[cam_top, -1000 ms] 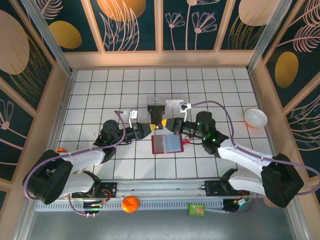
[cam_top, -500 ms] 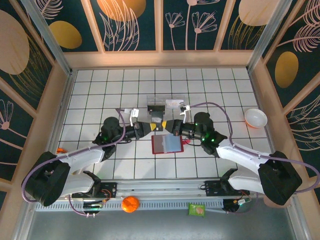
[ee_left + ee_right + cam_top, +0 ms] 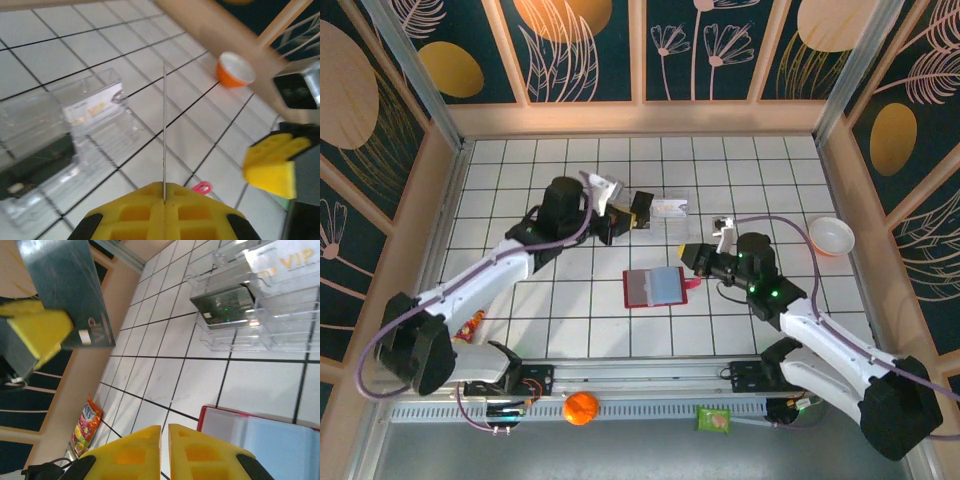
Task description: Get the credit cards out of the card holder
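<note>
From above, your left pincer [image 3: 628, 212] is clamped on a dark card [image 3: 643, 210], holding it at the near-left edge of the clear tray [image 3: 655, 197], which stands on the table [image 3: 520, 170] at 12 o'clock from the card holder [image 3: 655, 287]. The card holder lies open and flat, grey and light-blue inside up, and its pockets look empty from here, though you cannot be sure. Your right pincer [image 3: 688, 254] hovers at 2 o'clock from it, carrying nothing. On your left wrist camera the dark card [image 3: 164, 125] shows edge-on as a thin line rising from the closed left pincer [image 3: 164, 187]. At 10 o'clock the clear tray [image 3: 100, 145] already holds a pale card [image 3: 92, 104] and a second dark card [image 3: 37, 165]. On your right wrist camera the right pincer [image 3: 164, 437] is narrow, tips almost together and empty, with the card holder [image 3: 270, 440] at 3 o'clock. The clear tray [image 3: 235, 340] sits at 1 o'clock with the second dark card [image 3: 227, 305] and pale card [image 3: 280, 260] inside. The left pincer [image 3: 47, 332] grips the dark card [image 3: 67, 290] at 10 o'clock. You look nearly finished: what is left is setting this card down.
</note>
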